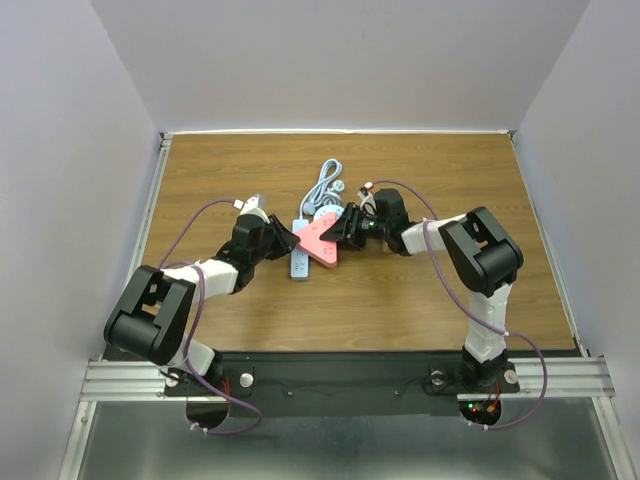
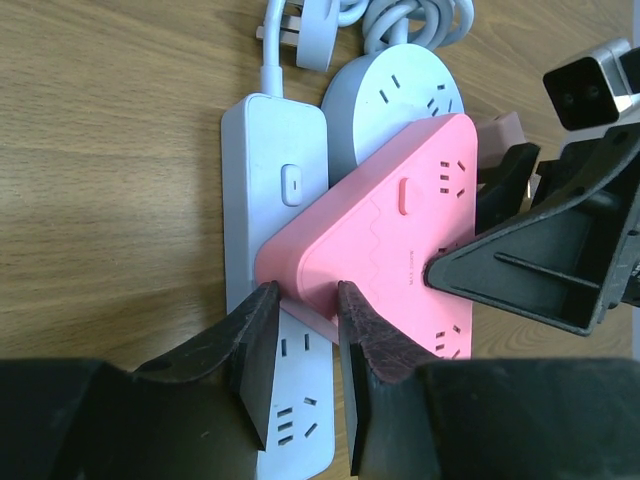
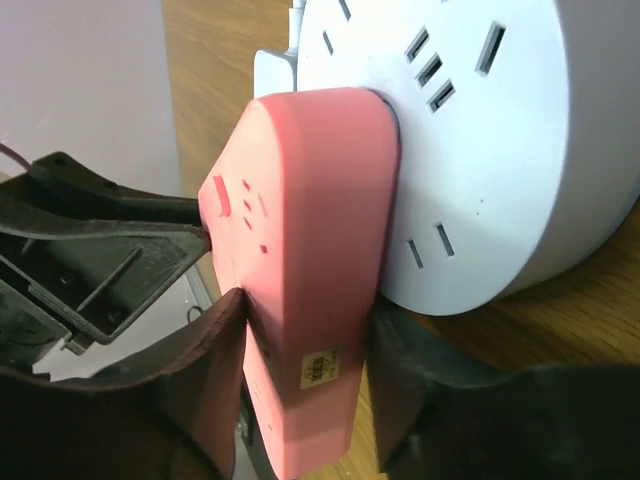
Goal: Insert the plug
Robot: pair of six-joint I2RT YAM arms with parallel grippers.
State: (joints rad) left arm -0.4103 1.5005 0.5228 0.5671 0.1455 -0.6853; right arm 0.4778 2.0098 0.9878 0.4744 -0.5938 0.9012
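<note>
Right gripper (image 3: 300, 345): closed on the pink power strip (image 2: 400, 230), one finger against its socket face and the other against its underside.

Left gripper (image 2: 305, 300): fingers (image 2: 255, 345) stand narrowly apart at the near corner of the pink strip, with its edge showing in the gap. Whether they actually clamp it cannot be told from either wrist view.

The pink power strip lies crosswise on top of the other units. Its near end rests over the white power strip (image 2: 275, 170) and its far end leans on the round white socket hub (image 3: 500, 150), so it sits tilted (not flat on the table (image 1: 450, 170)).

Three-pin plug (image 2: 305, 35): lying loose on the wood just beyond the far end of the white power strip, pins pointing left in the left wrist view. It is seated in no socket and touched by neither gripper.

A coiled cable (image 1: 325, 180) lies beside it at the back of the group.
</note>
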